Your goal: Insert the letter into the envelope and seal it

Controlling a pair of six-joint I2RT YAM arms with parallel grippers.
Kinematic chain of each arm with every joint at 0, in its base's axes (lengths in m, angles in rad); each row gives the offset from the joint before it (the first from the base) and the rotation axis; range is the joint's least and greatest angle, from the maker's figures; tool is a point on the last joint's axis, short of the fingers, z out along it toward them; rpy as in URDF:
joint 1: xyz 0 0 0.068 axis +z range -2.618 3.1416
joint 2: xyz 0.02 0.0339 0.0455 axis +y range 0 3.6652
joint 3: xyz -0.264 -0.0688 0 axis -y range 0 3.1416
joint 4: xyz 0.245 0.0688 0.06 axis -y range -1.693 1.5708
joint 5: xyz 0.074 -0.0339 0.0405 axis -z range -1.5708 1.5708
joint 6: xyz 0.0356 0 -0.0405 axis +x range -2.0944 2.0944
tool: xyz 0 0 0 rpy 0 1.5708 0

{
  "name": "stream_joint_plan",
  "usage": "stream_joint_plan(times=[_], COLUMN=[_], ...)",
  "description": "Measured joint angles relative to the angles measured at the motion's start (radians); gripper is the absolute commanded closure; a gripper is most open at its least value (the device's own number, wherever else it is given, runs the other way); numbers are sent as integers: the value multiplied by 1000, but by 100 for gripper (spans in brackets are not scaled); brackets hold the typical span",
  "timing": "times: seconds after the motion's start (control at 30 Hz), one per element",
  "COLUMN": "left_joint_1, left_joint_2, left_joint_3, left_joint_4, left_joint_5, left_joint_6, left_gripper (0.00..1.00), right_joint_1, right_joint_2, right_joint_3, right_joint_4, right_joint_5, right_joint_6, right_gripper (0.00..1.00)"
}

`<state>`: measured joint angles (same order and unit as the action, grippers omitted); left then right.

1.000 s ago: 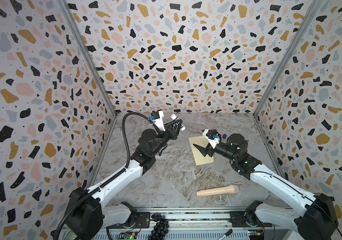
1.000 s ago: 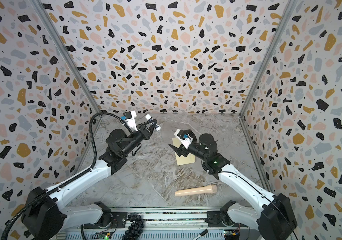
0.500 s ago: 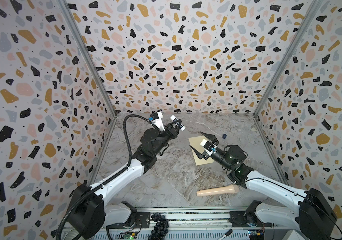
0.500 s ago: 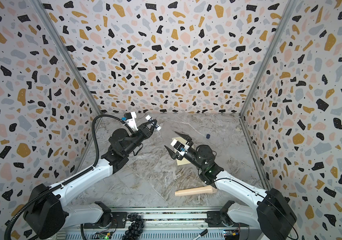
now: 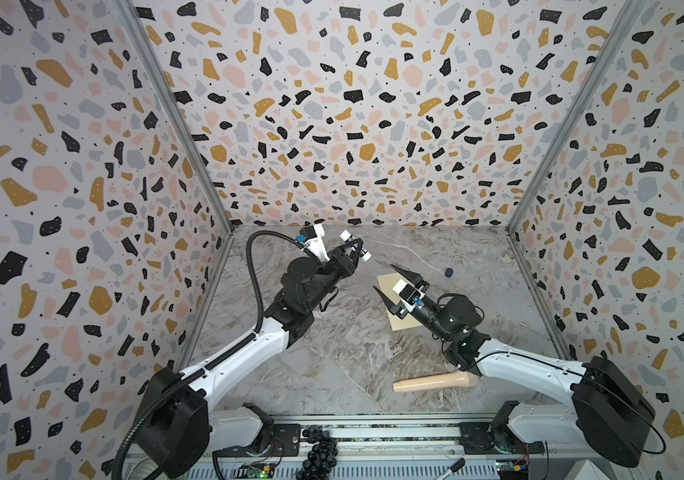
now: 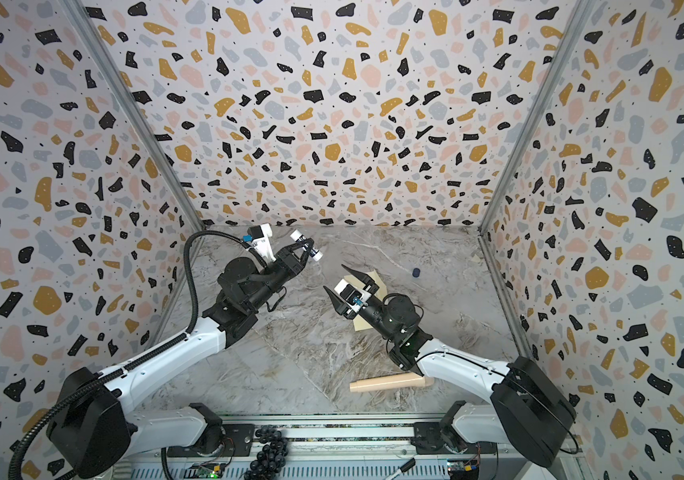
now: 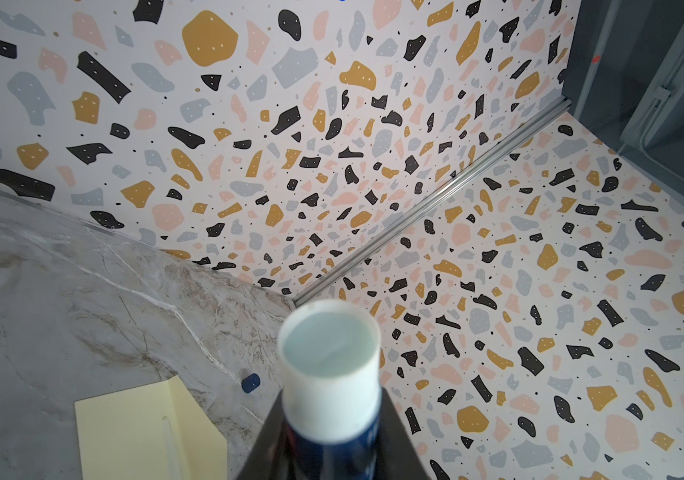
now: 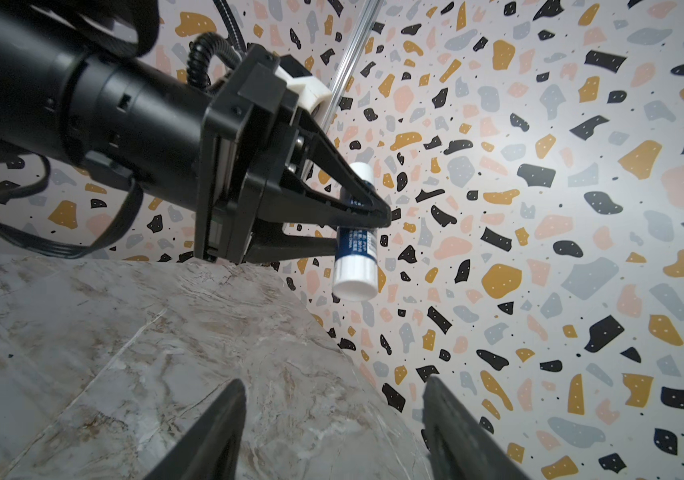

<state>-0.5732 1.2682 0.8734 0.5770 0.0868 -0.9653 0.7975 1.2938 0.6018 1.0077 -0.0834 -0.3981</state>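
I count one left gripper (image 5: 355,248), one right gripper (image 5: 382,276), one envelope (image 7: 132,432), one glue stick (image 8: 354,259), one blue cap (image 5: 449,272), one beige cylinder (image 5: 435,381).

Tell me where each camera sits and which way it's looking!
Top views: high above the front, looking down at the table; both arms show whole, with left claw and right claw.
Left wrist: on the left arm, looking along its claw and glue stick toward a far corner, past the envelope.
Right wrist: on the right arm, looking past its open claw at the left claw.
Shared: both wrist views show the glue stick and table.
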Motion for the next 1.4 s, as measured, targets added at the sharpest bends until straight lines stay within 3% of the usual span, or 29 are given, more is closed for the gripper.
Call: stream_joint_plan(times=[0.53,1.07,1.17,1.3,1.4], left_joint_1=[-6,-6,-6,-5,-5], left_joint_2=[0,0,0,0,0], left_joint_3=[0,0,0,0,0], left_joint_4=[0,0,0,0,1], left_joint_5=[0,1,1,-1,-1], left_joint_6=[-17,-19,-19,-19,-19], left_gripper=[100,100,100,100,100], right_joint_1=[3,3,3,3,3], right_joint_2=[196,243,259,270,270], right_joint_3=[130,201,212,219,220], right_joint_4=[133,153,150,142,142], right_joint_5=[31,30,27,24,20], right_joint_6=[8,27,33,43,46], right_gripper=[46,62,69,84,88])
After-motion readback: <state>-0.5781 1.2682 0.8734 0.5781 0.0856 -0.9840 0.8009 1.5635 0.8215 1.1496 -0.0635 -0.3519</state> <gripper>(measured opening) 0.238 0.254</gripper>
